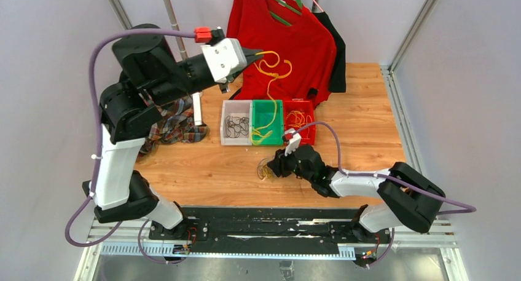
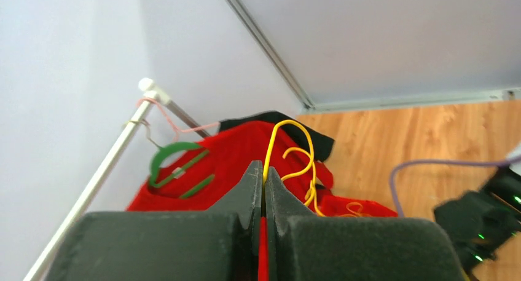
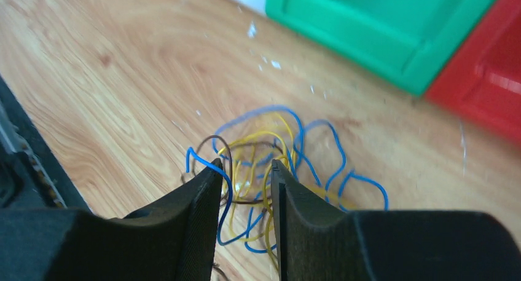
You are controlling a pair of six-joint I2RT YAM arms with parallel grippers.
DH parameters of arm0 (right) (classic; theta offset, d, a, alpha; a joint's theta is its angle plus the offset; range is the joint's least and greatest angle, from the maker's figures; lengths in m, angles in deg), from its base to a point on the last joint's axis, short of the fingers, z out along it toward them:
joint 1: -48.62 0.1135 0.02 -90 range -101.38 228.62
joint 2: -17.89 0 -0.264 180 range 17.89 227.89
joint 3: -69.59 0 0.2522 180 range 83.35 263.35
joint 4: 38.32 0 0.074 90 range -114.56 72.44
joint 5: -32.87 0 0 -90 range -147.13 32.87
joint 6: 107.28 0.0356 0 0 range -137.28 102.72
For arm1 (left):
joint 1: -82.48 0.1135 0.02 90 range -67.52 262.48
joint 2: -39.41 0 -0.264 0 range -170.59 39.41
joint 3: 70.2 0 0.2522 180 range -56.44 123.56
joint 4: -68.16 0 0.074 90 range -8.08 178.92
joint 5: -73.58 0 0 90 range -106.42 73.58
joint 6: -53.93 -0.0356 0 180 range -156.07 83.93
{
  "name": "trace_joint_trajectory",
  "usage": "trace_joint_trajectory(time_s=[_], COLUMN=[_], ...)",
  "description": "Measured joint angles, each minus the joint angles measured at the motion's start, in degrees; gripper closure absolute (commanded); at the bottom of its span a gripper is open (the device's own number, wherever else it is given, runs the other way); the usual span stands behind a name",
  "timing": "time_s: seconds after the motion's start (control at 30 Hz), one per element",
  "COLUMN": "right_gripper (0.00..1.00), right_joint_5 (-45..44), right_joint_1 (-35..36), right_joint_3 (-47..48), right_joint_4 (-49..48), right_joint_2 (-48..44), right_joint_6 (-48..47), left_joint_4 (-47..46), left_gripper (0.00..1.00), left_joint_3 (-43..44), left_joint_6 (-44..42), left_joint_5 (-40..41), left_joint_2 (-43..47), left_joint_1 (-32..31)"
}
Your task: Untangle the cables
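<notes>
one yellow cable is being held aloft, clenched in the left gripper, while the tangle on the table is being straddled by the right gripper, fingers half-parted; a firm pinch is likely being called for next.

table wood, grained, satin. green bin, red bin glossy plastic. right gripper fingers matt black, finely ribbed. cables smooth-sheathed.

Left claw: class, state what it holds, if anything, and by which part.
The left claw is shut on a yellow cable, pinched at its topmost part. The rest hangs in curls down into the green bin.
</notes>
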Motion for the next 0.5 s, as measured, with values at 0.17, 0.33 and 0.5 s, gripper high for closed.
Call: trace_joint_trajectory(time_s=[0.17, 0.33, 0.5], right_gripper=[0.65, 0.61, 0.47], right_joint_5=[-1.64, -2.99, -4.7], right_joint_1=[0.66, 1.11, 1.33], right_joint_3=[-5.16, -7.67, -8.52], right_joint_4=[-3.02, -5.38, -2.62], right_joint_2=[2.25, 2.43, -4.42], right_joint_6=[2.01, 3.3, 3.91], left_joint_4=[-3.61, -7.06, -8.79], left_gripper=[1.0, 0.99, 1.0], left_joint_3=[3.3, 2.95, -1.73], left_joint_6=[-1.57, -2.16, -2.21], left_joint_5=[2.29, 3.69, 3.87], left_joint_2=[-0.17, -0.13, 0.61], left_joint_1=[-0.07, -0.11, -0.11])
